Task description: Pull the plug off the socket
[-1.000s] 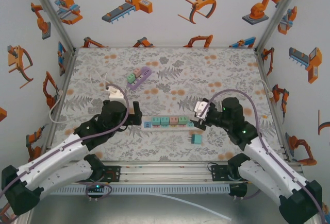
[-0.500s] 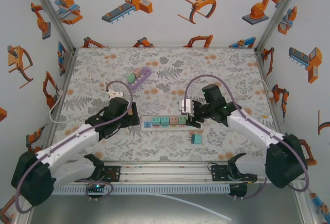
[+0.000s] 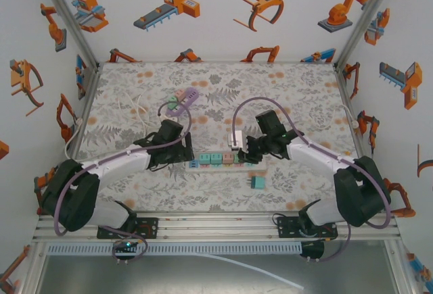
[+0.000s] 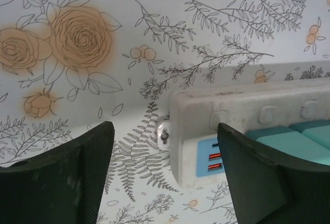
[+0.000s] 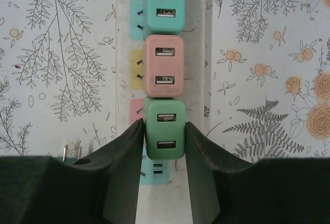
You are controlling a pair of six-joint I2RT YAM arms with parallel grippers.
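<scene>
The right gripper (image 5: pixel 163 123) has just closed and now pinches the green plug (image 5: pixel 165 131), which still sits in the white power strip (image 5: pixel 198 54). The left gripper (image 4: pixel 164 131) has come to the strip's other end, its fingers narrowing but still apart around it. Bracing looks unfinished, so pulling seems premature.

Smooth plastic green plug (image 5: pixel 165 128), matt scuffed white plastic socket strip (image 4: pixel 242 110)
</scene>
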